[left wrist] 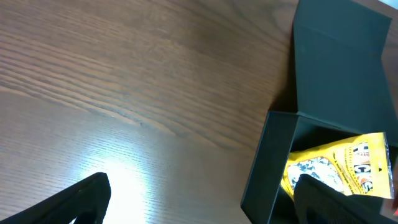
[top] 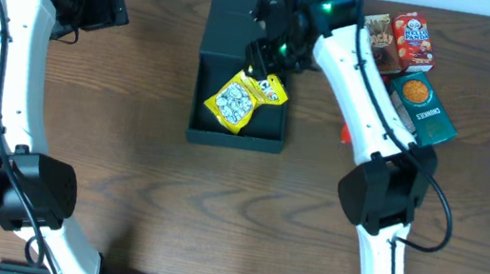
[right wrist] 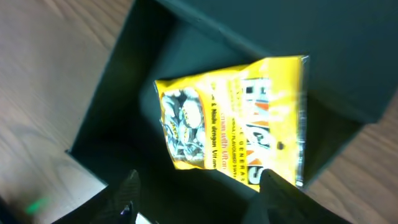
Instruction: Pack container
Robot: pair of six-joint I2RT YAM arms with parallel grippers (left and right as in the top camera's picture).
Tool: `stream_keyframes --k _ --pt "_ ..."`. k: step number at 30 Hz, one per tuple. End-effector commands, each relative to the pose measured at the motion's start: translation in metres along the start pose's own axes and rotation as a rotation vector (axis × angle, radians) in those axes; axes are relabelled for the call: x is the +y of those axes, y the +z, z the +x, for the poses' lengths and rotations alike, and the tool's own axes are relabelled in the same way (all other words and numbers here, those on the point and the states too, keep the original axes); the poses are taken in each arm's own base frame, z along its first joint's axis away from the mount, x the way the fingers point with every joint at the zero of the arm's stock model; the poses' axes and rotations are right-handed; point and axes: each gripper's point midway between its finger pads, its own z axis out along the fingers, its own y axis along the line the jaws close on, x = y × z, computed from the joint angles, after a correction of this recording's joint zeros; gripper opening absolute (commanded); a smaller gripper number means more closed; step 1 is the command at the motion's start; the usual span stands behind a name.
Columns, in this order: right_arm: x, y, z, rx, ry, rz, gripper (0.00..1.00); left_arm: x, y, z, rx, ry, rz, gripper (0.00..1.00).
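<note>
Lying lengthwise away from the robot, one container [top: 235, 139] sits on the table directly under the right gripper [top: 263, 63]. One yellow packet [top: 244, 100] rests slanted inside, beneath that gripper's spread, released fingers. The flap lid [top: 237, 21] lies open beyond. To its right lie one teal cookie packet [top: 427, 107] and one red box [top: 412, 40]. The left gripper [top: 118, 4], spread and empty, hovers well left of the container.
</note>
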Motion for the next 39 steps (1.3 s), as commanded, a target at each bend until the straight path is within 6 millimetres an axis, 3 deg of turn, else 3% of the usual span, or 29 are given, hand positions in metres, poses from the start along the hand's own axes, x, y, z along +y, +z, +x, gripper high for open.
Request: stream_keyframes --k 1,5,10,15,18,25,32,35,39 --pt "0.005 0.019 0.011 0.045 -0.042 0.082 0.59 0.003 0.002 -0.001 0.004 0.017 -0.005 0.95" --pt "-0.007 0.043 0.02 0.07 0.047 0.139 0.34 0.003 0.002 0.0 0.005 0.017 -0.005 0.95" --pt "-0.039 0.054 0.009 -0.003 0.171 0.269 0.29 0.003 0.002 -0.001 0.004 0.017 -0.005 0.95" --pt "-0.054 0.073 0.001 -0.034 0.18 0.325 0.12 0.003 0.002 0.0 0.005 0.017 -0.005 0.95" --pt "-0.057 0.088 0.005 -0.014 0.183 0.317 0.08 0.003 0.002 -0.001 0.004 0.017 -0.006 0.95" --pt "-0.04 0.125 0.014 0.048 0.112 0.186 0.06 0.002 0.002 -0.002 -0.001 0.018 -0.005 0.95" --pt "-0.021 0.128 -0.005 -0.02 0.041 0.077 0.07 0.002 0.002 -0.002 -0.003 0.018 -0.004 0.95" --pt "-0.02 0.127 -0.005 -0.02 0.04 0.078 0.01 0.002 0.002 -0.002 -0.003 0.018 -0.004 0.95" --pt "-0.015 0.101 -0.006 -0.011 0.06 0.088 0.01 0.002 0.002 -0.002 -0.003 0.019 -0.004 0.95"
